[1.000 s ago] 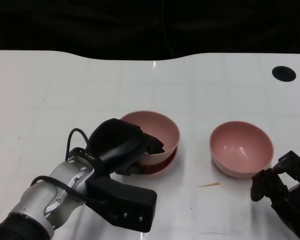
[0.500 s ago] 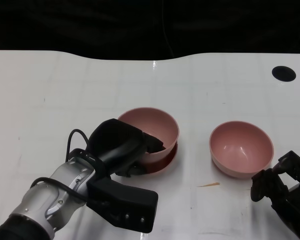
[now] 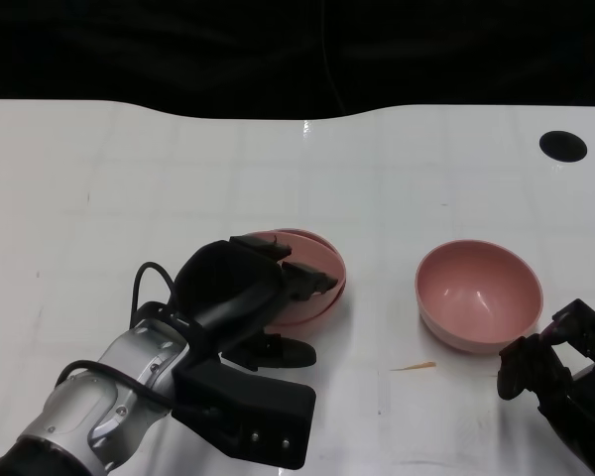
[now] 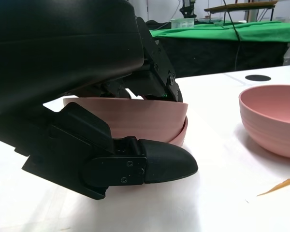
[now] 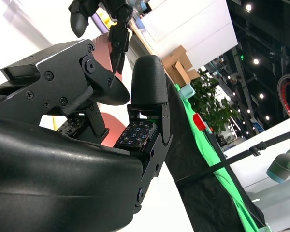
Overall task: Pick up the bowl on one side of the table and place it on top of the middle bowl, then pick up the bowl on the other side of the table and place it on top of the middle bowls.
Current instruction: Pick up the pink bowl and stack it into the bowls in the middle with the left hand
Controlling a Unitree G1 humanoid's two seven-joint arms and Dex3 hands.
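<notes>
Bowls sit nested at the table (image 3: pixel 129 169) centre: the left robot hand (image 3: pixel 240 288) lets go of the upper pink bowl (image 3: pixel 312 268) at its rim, fingers inside and thumb outside, settling it into the middle bowl (image 4: pixel 181 137). A second ago it sat higher and tilted; now it lies low. The right bowl (image 3: pixel 479 295) waits at three o'clock, the right robot hand (image 3: pixel 550 362) loosely curled and empty at its five o'clock.

Two pink bowls nested mid-table: top bowl (image 3: pixel 312 260) sits inside middle bowl (image 4: pixel 182 135), stack partly hidden. Third pink bowl (image 3: pixel 479 294) upright, empty, well apart to the right.
</notes>
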